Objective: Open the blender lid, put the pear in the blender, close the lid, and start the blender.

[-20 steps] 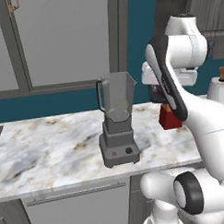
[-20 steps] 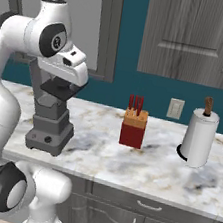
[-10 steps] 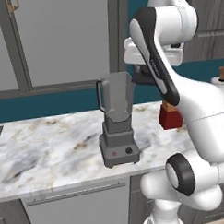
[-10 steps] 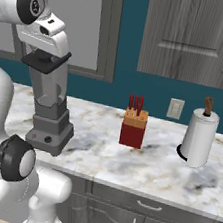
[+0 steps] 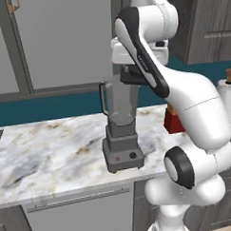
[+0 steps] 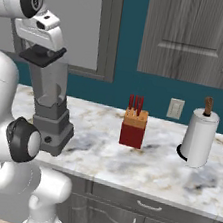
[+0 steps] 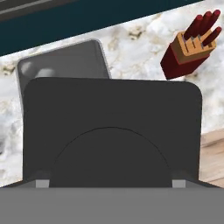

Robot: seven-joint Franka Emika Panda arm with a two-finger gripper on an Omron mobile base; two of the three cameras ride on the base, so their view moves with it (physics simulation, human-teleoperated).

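Observation:
The grey blender [image 5: 120, 131] stands on the marble counter, its red button and black knob facing the front edge. My gripper [image 6: 41, 51] hangs right over the jar and is shut on the blender lid [image 6: 41, 55], a flat black square that sits tilted just above the rim. In the hand view the blender lid [image 7: 112, 131] spans most of the picture. The jar's rim [image 7: 61, 61] peeks out behind the lid at the upper left, offset from it. The pear is out of view.
A red knife block [image 6: 133, 127] stands on the counter [image 6: 141, 163] to the right of the blender. A paper towel roll [image 6: 199, 137] stands farther right. Grey cabinet doors [image 6: 195, 35] hang above the back wall, close to my raised arm.
My arm has swung upward and its hand now sits higher over the jar. The black lid has been carried over the jar. The blender itself has stayed in place.

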